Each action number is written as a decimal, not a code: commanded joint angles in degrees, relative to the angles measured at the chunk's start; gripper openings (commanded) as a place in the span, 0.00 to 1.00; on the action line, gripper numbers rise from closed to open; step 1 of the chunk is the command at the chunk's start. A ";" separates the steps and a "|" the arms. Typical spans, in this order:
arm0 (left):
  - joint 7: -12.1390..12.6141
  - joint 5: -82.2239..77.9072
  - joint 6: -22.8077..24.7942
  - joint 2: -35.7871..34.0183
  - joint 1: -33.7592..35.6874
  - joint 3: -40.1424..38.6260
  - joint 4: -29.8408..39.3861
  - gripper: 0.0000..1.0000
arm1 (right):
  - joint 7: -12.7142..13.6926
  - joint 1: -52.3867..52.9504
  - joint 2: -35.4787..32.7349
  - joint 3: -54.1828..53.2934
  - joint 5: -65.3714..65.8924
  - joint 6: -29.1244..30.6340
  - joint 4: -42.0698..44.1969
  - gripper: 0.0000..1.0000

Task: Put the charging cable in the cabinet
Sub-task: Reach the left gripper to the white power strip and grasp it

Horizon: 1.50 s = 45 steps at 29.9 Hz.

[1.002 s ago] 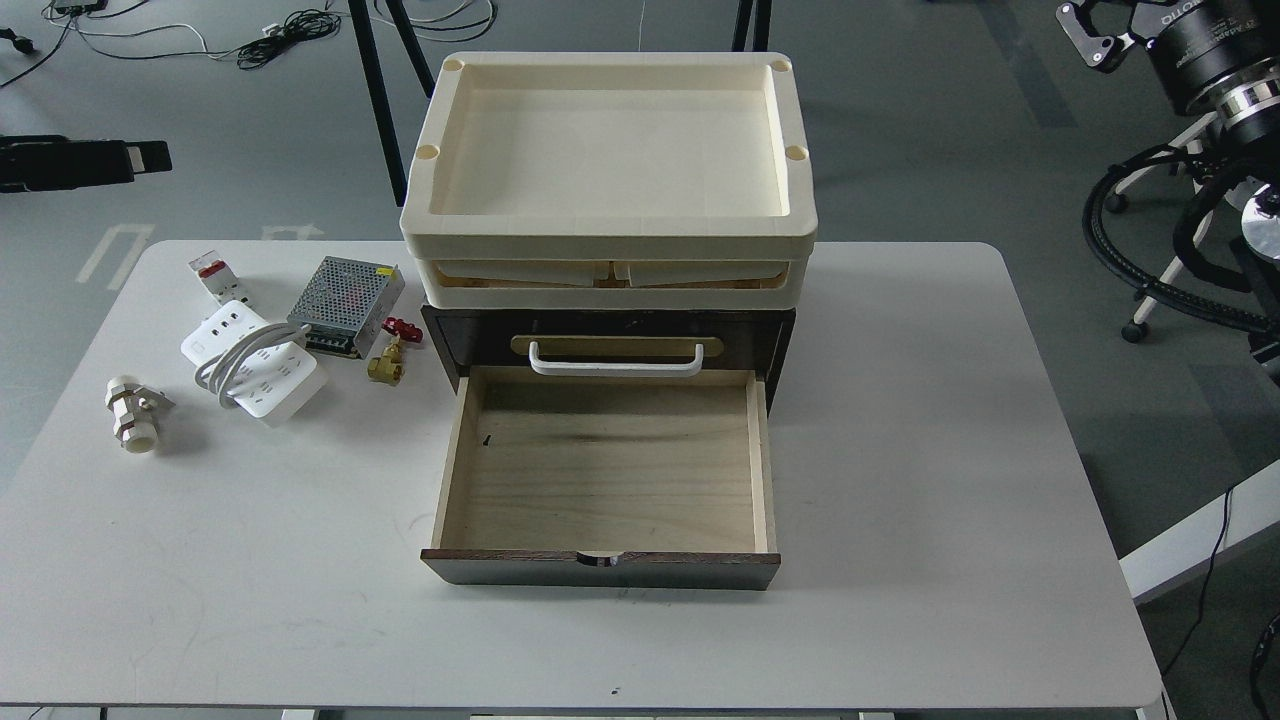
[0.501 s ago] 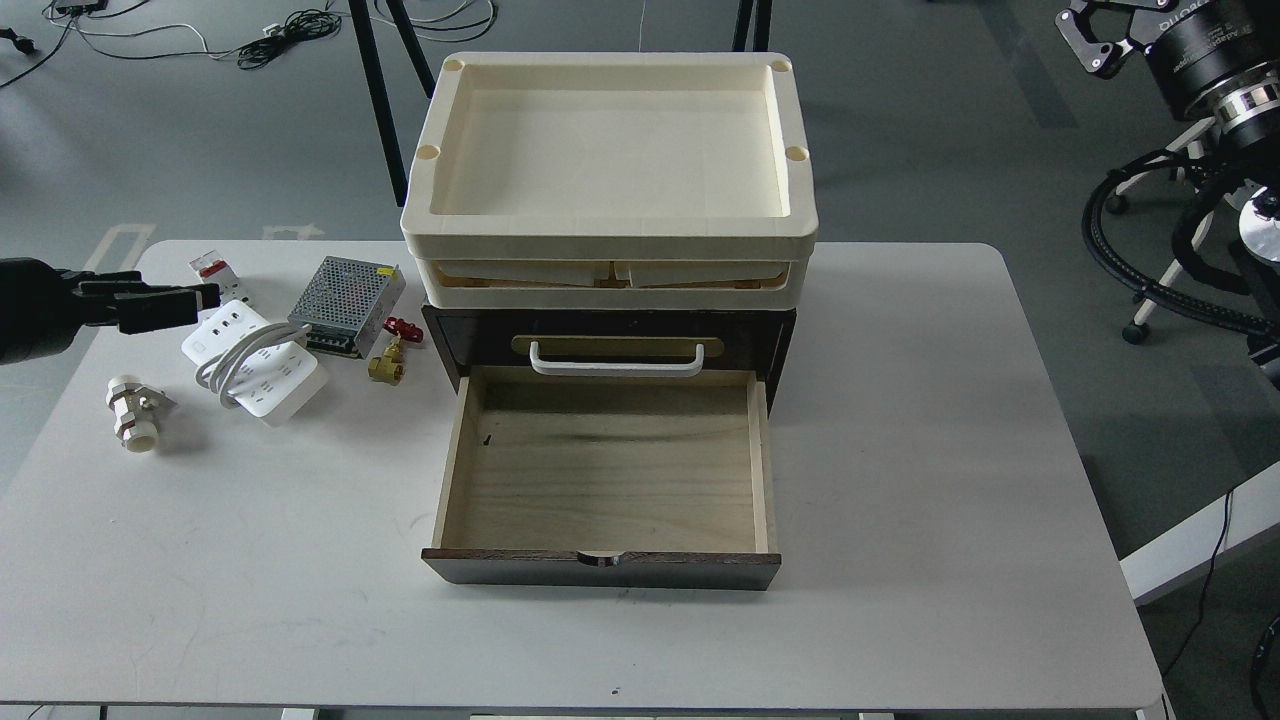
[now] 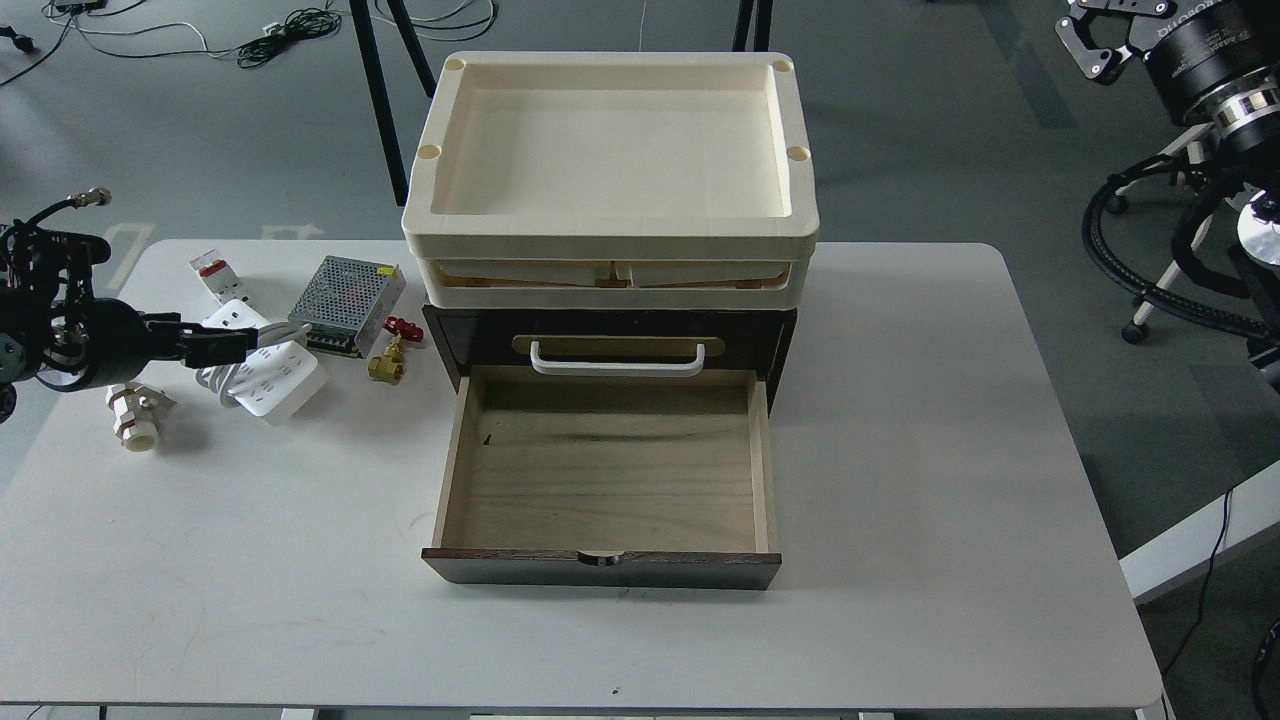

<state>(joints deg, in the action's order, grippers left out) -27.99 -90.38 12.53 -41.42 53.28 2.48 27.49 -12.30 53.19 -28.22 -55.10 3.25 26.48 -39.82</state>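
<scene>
The charging cable [image 3: 268, 382], a white power strip with its cord looped around it, lies on the table's left side. My left gripper [image 3: 235, 343] reaches in from the left, over the strip. Its dark fingers read as one bar, so I cannot tell whether it is open or whether it touches the strip. The cabinet [image 3: 470, 345] stands mid-table with its pale wood drawer [image 3: 600, 480] pulled out and empty. A white bar handle [image 3: 617, 360] sits above the drawer. My right gripper [image 3: 1088, 45] is high at the top right, off the table, with its fingers unclear.
Cream trays [image 3: 610, 235] are stacked on the cabinet. Behind the strip are a white breaker with a red tab [image 3: 216, 276] and a perforated metal power supply [image 3: 346, 302]. A brass valve with a red handle [image 3: 390, 358] lies beside the cabinet. A white pipe fitting [image 3: 133, 416] lies near the left edge.
My left arm has come in from the left and dropped, moving right until its fingers are over the power strip. The right arm shifted slightly. Nothing on the table moved.
</scene>
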 commanded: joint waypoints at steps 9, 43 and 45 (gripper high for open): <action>-0.01 0.12 -2.16 4.50 -0.46 2.70 -4.29 0.95 | 0.00 -0.37 0.01 -0.01 0.09 -0.02 0.09 0.99; -0.01 0.12 -5.06 10.31 -1.95 6.13 -11.58 0.54 | 0.00 -1.25 -0.52 -0.01 0.09 -0.02 0.01 0.99; -0.01 0.12 -5.41 10.31 -1.87 6.13 -11.58 0.51 | 0.00 -1.25 -0.52 -0.01 0.09 -0.02 0.01 0.99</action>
<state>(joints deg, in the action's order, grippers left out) -27.99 -90.23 7.50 -31.16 51.31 8.60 15.92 -12.30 51.96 -28.74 -55.10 3.32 26.45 -39.81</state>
